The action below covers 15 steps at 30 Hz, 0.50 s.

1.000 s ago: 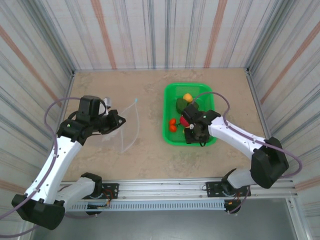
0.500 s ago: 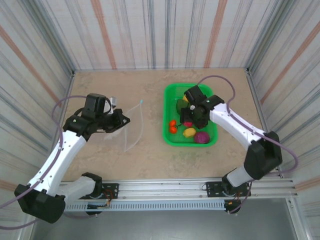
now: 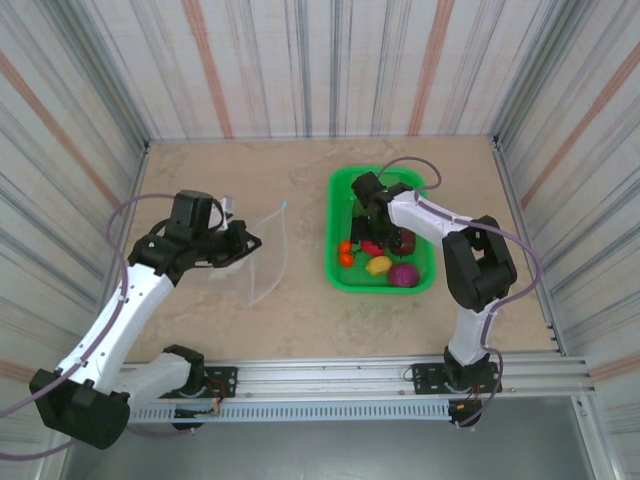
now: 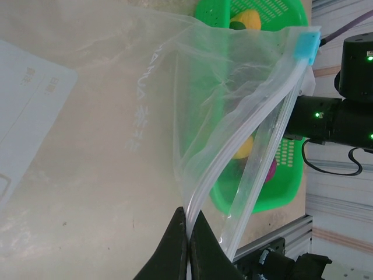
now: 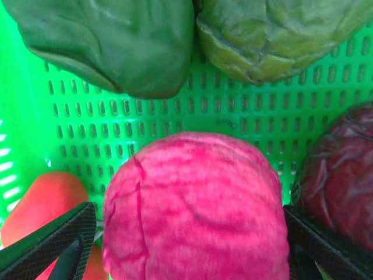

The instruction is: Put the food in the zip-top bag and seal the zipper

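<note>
Looking top-down, the zip-top bag (image 3: pixel 268 252) is held by the left gripper (image 3: pixel 243 244), left of the green basket (image 3: pixel 340 180) where the food (image 3: pixel 380 265) sits under the right gripper (image 3: pixel 372 238). Left wrist: jaws are pinched shut on the zipper (image 4: pixel 256 122). Right wrist: fingers (image 5: pixel 52 239) are spread around a magenta toy (image 5: pixel 195 204).

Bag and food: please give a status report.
Left gripper shut on bag edge, mouth open. Right gripper open around magenta food in basket. Bag empty, zipper unsealed. Dark red food crowds one finger.
</note>
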Motion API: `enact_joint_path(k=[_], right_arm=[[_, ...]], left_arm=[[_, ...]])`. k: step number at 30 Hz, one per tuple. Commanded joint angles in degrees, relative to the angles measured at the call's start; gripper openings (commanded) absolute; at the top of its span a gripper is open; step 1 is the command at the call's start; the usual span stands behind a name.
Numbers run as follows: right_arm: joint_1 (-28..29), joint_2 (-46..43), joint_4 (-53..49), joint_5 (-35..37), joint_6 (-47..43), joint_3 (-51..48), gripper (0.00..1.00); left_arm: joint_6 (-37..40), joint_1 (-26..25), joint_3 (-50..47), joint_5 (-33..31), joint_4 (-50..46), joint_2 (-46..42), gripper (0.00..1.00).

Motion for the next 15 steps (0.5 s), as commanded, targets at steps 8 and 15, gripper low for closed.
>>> enact_joint_path(k=[8,15], right_arm=[[-1.2,-2.9,2.4,1.7,-1.2,-0.5,0.58],[0.3,-18.7,2.6,0.5,-3.6,-1.6,0.58]], left_arm=[[-2.6,-2.7,1.3,1.2,1.6,0.3,0.0],[-6.1,-3.5,3.9,1.2,2.7,1.5,0.0]])
